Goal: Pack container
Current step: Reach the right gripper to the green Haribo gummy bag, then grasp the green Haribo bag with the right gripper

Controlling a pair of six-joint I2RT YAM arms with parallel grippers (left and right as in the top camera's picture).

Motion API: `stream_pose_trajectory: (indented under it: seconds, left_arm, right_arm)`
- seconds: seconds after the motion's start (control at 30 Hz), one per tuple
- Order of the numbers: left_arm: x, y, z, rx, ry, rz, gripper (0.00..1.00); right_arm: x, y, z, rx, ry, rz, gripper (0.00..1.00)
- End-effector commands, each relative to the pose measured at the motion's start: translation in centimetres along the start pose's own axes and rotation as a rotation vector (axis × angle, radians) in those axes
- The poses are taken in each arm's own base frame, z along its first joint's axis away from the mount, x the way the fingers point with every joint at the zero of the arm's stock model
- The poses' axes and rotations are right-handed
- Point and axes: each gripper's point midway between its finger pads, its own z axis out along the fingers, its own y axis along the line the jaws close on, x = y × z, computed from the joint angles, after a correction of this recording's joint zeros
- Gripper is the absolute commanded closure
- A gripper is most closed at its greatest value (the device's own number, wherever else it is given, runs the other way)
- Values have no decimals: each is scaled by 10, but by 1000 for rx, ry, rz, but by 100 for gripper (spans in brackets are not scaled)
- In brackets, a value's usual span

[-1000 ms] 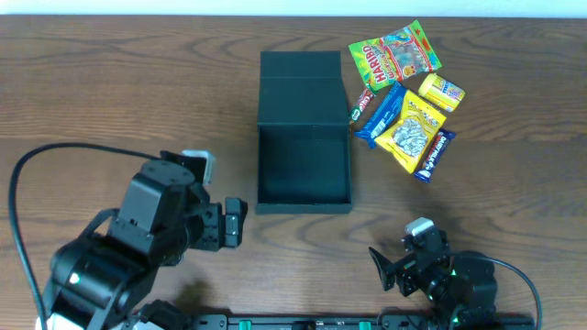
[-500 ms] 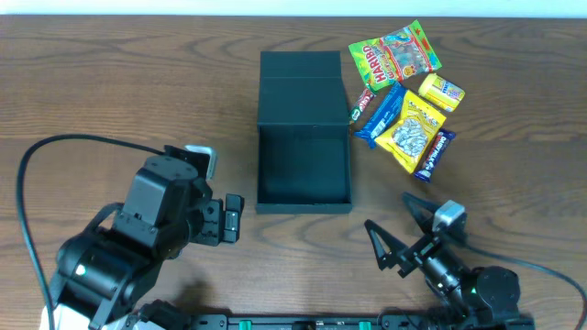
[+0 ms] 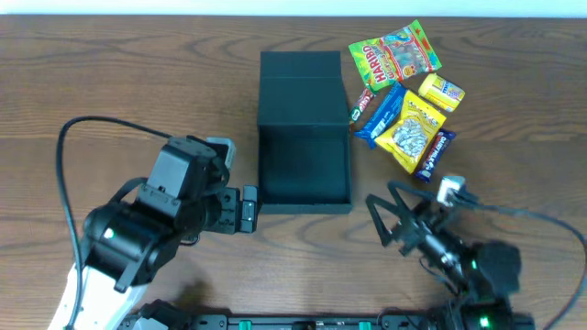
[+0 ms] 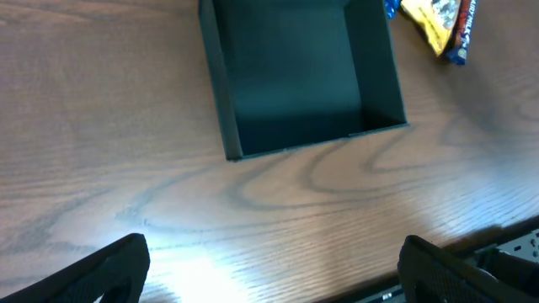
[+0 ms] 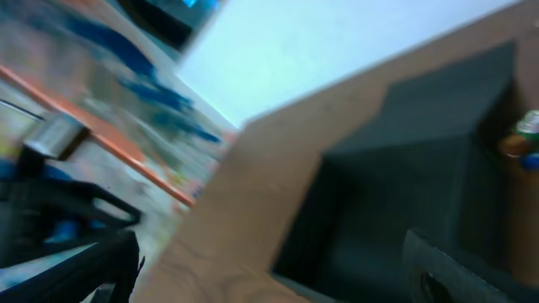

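Note:
The container is a dark teal-black box standing open and empty at the table's middle, its lid flipped back. It also shows in the left wrist view and, blurred, in the right wrist view. Snack packets lie to its right: a Haribo bag, a yellow packet, a small yellow pack, a blue bar. My left gripper is open and empty just left of the box's front corner. My right gripper is open and empty, right of the box's front.
The table's front edge lies close under both arms. A black cable loops from the left arm over the table's left part. A dark bar lies between the box and the blue bar.
My left arm has moved right and up toward the box's front-left corner. My right arm has lifted and swung up toward the box and snacks, and its camera view is motion-blurred.

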Motion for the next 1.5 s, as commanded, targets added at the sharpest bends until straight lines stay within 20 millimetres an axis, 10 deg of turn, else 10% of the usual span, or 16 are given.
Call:
stream_pose_trajectory:
  seconds: [0.0,0.47,0.77,1.47]
  left_arm:
    - [-4,2,8,-20,20,21,5]
    - [-20,4,32,-44,27,148,5]
    - [-29,-1,33,-21,-8,178,5]
    - [-44,-2,71,-25,29,184,5]
  right_arm:
    - [-11,-13,17,53,60,-211,1]
    - [-126,-89,142,357,223,-297,1]
    - [-217,-83,166,445,45,-408,1]
    - [-186,-291,233,916,351,-312,1]
